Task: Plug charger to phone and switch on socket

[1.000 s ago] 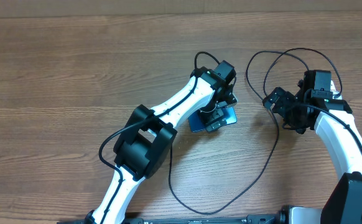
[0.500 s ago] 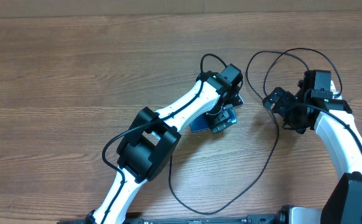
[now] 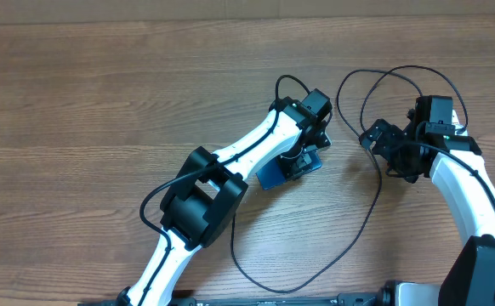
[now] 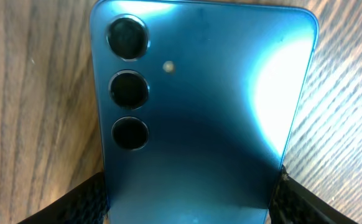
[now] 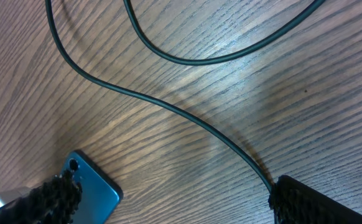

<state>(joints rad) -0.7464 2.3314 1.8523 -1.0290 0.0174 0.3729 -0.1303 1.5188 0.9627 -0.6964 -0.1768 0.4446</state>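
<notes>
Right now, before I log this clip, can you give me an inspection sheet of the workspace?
Surface: wooden table, bare grain showing.
Job's things: phone lies back-up, three lenses showing; charger loops across the table's right half, tip not made out; socket not seen.
Clutter: nothing seen.
Grippers: left fingers flank the phone's long edges, grip unclear; right fingers wide open, holding nothing, charger running up to one of them.
Cables: black wire loops beside the left arm.
Surroundings: nothing seen.
</notes>
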